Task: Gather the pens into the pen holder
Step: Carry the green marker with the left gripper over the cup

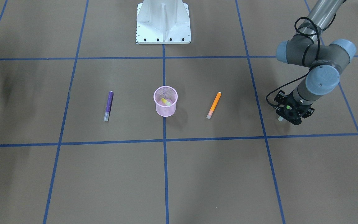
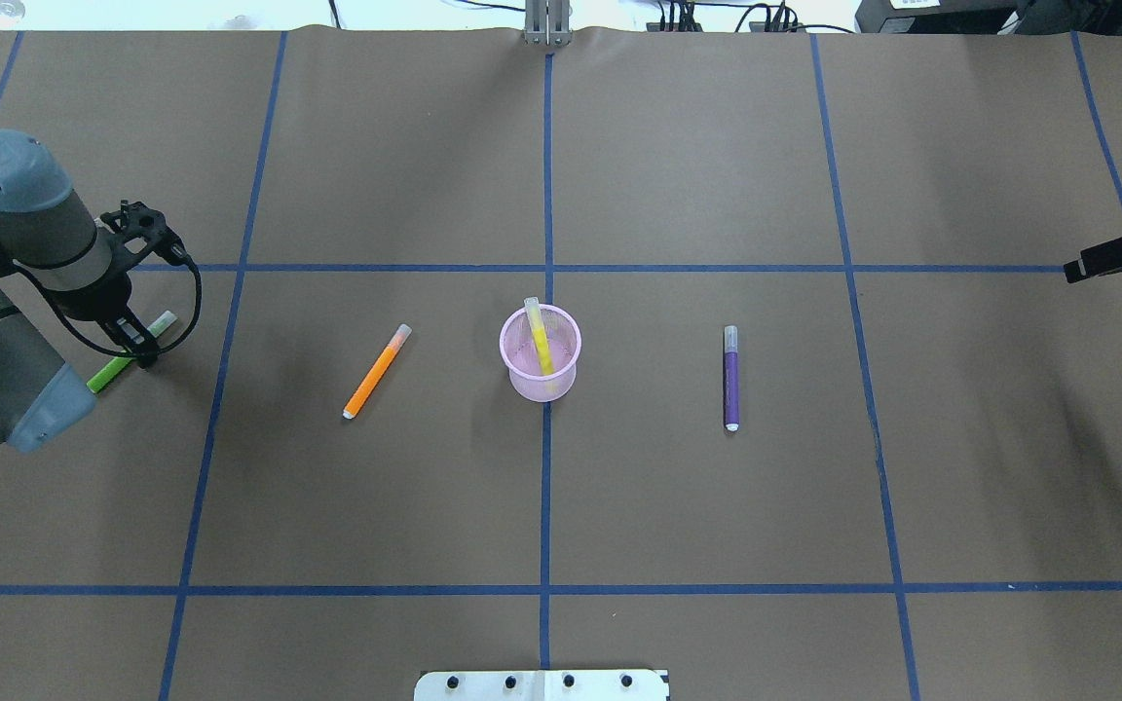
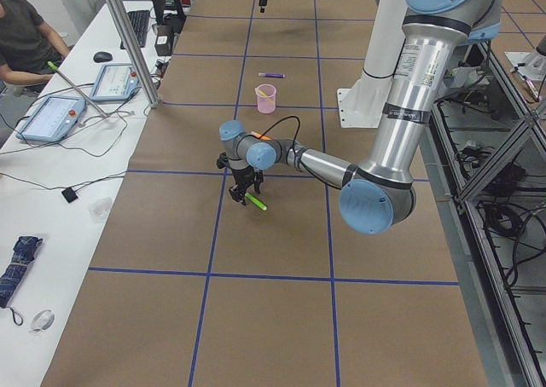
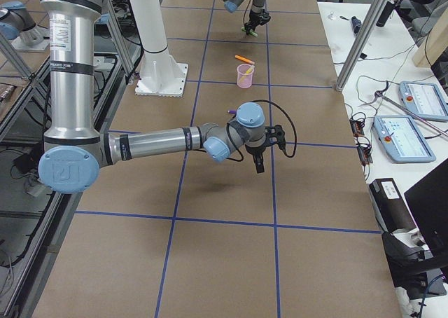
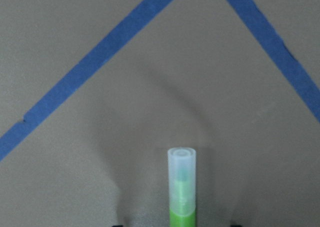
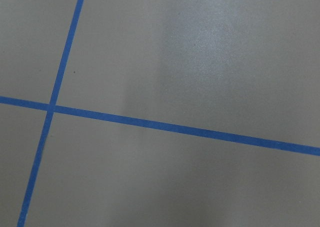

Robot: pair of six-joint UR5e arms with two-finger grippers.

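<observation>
L claw (image 2: 140, 352) closing on green pen (image 2: 108, 372), far left of pen holder (image 2: 504, 346); if held near flat, it could snag rim & tip holder; R claw (image 2: 1072, 270) state: can't tell

Overhead view: behind the robot, looks forward and down. Front-facing view: opposite side, faces the robot, steep. Both share the pen holder (image 2: 541, 352) mid-table. Side views look along the table (image 6: 200, 47) from each end, farther off, desks included. Left wrist view: very close, green pen (image 5: 181, 187) running out ahead of the left gripper (image 2: 139, 350) jaws. Right wrist view: close, taped table ahead of its jaws.
</observation>
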